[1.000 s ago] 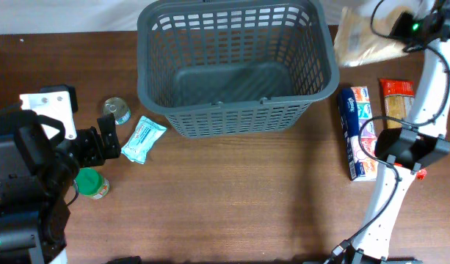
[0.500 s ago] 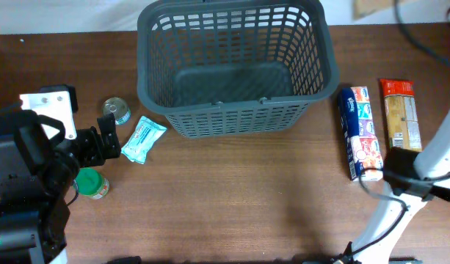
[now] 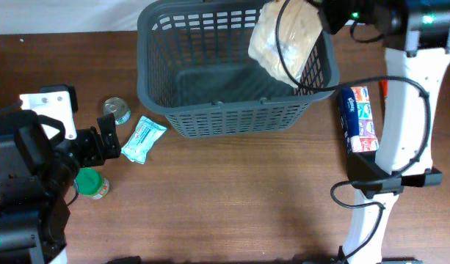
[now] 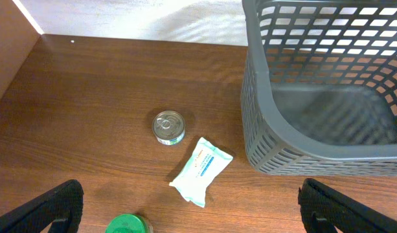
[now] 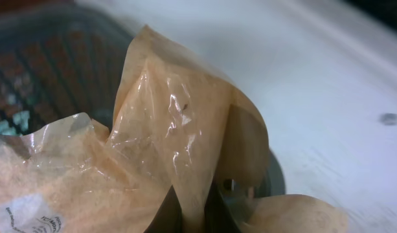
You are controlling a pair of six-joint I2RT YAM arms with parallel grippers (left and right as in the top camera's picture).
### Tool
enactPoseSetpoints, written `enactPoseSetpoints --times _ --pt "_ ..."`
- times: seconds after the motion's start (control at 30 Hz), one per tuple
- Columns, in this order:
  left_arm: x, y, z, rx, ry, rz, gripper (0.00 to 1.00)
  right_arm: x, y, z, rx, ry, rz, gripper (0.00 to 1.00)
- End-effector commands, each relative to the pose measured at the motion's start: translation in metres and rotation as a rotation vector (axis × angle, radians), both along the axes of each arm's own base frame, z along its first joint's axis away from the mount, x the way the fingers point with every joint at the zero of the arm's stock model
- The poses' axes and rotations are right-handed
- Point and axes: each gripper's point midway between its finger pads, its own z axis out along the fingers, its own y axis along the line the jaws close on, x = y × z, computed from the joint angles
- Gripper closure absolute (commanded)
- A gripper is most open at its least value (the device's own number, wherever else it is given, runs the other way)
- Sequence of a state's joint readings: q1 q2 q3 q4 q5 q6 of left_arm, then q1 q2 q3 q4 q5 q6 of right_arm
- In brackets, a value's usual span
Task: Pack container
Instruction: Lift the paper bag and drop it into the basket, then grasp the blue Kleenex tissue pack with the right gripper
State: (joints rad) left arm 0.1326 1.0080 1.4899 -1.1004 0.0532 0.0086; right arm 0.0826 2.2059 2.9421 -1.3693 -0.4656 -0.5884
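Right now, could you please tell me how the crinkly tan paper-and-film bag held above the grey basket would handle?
Probably floppy: the crinkly tan paper-and-film bag sags below the right gripper pinching its top. Likely light, since that small pinch carries it. The thin film may tear or slip.

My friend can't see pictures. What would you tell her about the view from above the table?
The right arm's fingers hold a crinkly tan bag over a big grey basket. Left of the basket lie a small can, a small packet and a green-lidded jar; a blue box lies to its right.
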Motion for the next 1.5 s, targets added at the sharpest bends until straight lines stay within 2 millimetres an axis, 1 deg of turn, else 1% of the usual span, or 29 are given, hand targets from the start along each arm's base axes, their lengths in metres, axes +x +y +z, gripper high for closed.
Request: enactPoseSetpoints --times 0.0,0.07,0.2,0.33,0.37,0.4,0.43,0.47,0.53,0.6,0.67,0.73,0.83,0.87,0.93,1.03,1.1,1.13,1.17,1.23,1.3,1.37,1.4,1.47 --pt "-0.001 0.0 0.006 0.012 -0.014 -0.017 0.01 0.005 0.011 -0.015 -0.071 -0.035 0.115 0.96" --pt "-0.001 0.0 0.006 0.012 -0.014 -0.017 0.01 0.009 0.013 -0.028 -0.087 -0.018 0.137 0.96" --pt "-0.001 0.0 0.006 0.012 -0.014 -0.017 0.01 0.009 0.017 -0.043 -0.09 0.014 0.18 0.96" --pt "-0.001 0.0 0.006 0.012 -0.014 -0.017 0.01 0.01 0.017 -0.046 -0.092 0.018 0.181 0.96" --pt "-0.001 0.0 0.006 0.012 -0.014 -0.017 0.01 0.011 0.017 -0.043 -0.079 0.017 0.167 0.93" --pt "-0.001 0.0 0.006 0.012 -0.014 -0.017 0.01 0.013 0.017 -0.038 -0.052 0.017 0.143 0.45" --pt "-0.001 0.0 0.006 0.012 -0.014 -0.017 0.01 0.013 0.016 -0.031 -0.03 0.014 0.121 0.11" --pt "-0.001 0.0 0.006 0.012 -0.014 -0.017 0.01 0.012 0.015 -0.025 -0.024 0.005 0.104 0.01" --pt "-0.001 0.0 0.006 0.012 -0.014 -0.017 0.01 0.008 0.004 -0.005 -0.026 -0.025 0.026 0.01" --pt "-0.001 0.0 0.006 0.012 -0.014 -0.017 0.01 0.003 -0.013 0.017 -0.037 -0.06 -0.097 0.01" --pt "-0.001 0.0 0.006 0.012 -0.014 -0.017 0.01 -0.004 -0.038 0.04 -0.047 -0.096 -0.246 0.01" --pt "-0.001 0.0 0.006 0.012 -0.014 -0.017 0.01 -0.019 -0.064 0.063 -0.047 -0.134 -0.368 0.01" --pt "-0.001 0.0 0.006 0.012 -0.014 -0.017 0.01 -0.041 -0.095 0.081 -0.051 -0.157 -0.441 0.01" --pt "-0.001 0.0 0.006 0.012 -0.014 -0.016 0.01 -0.047 -0.108 0.084 -0.042 -0.153 -0.478 0.01" --pt "-0.001 0.0 0.006 0.012 -0.014 -0.017 0.01 -0.059 -0.137 0.083 -0.047 -0.128 -0.547 0.01" --pt "-0.001 0.0 0.006 0.012 -0.014 -0.017 0.01 -0.073 -0.18 0.074 -0.06 -0.076 -0.648 0.01" --pt "-0.001 0.0 0.006 0.012 -0.014 -0.017 0.01 -0.075 -0.206 0.065 -0.072 -0.05 -0.704 0.01" --pt "-0.001 0.0 0.006 0.012 -0.014 -0.017 0.01 -0.075 -0.226 0.054 -0.074 -0.017 -0.748 0.01" --pt "-0.001 0.0 0.006 0.012 -0.014 -0.016 0.01 -0.075 -0.238 0.045 -0.07 0.008 -0.768 0.01" --pt "-0.001 0.0 0.006 0.012 -0.014 -0.017 0.01 -0.07 -0.258 0.016 -0.034 0.079 -0.779 0.01" --pt "-0.001 0.0 0.006 0.012 -0.014 -0.017 0.01 -0.066 -0.272 -0.016 0.005 0.156 -0.775 0.01" --pt "-0.001 0.0 0.006 0.012 -0.014 -0.017 0.01 -0.063 -0.284 -0.057 0.03 0.25 -0.781 0.01" --pt "-0.001 0.0 0.006 0.012 -0.014 -0.017 0.01 -0.063 -0.288 -0.079 0.04 0.296 -0.783 0.01" --pt "-0.001 0.0 0.006 0.012 -0.014 -0.017 0.01 -0.061 -0.284 -0.118 0.051 0.367 -0.727 0.01"
